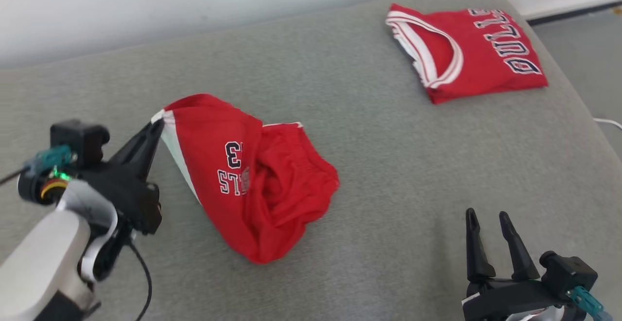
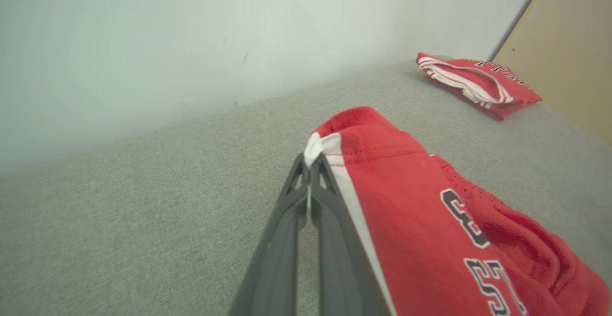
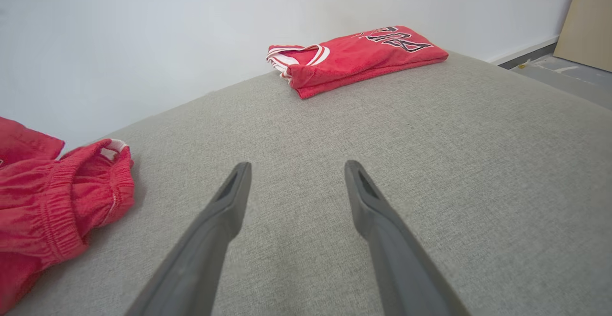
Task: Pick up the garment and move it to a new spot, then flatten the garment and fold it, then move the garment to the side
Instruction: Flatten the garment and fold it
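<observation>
Grey cushion below a white wall carries the crumpled red shorts at centre-left. Left jaws are pinched tight on the shorts' white-striped corner, which stands raised. Right jaws gape empty at near right. The pickup looks barely begun, and moving, flattening, folding and setting aside all remain. A folded jersey lies far right.

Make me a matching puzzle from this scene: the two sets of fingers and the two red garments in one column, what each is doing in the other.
1. left fingers
2. right fingers
3. red shorts
4. red jersey

A. folded flat, far right
B. spread apart, holding nothing
C. pinched shut on a white-trimmed corner
D. crumpled in the middle, gripped at one corner

Pairs: 1-C, 2-B, 3-D, 4-A
</observation>
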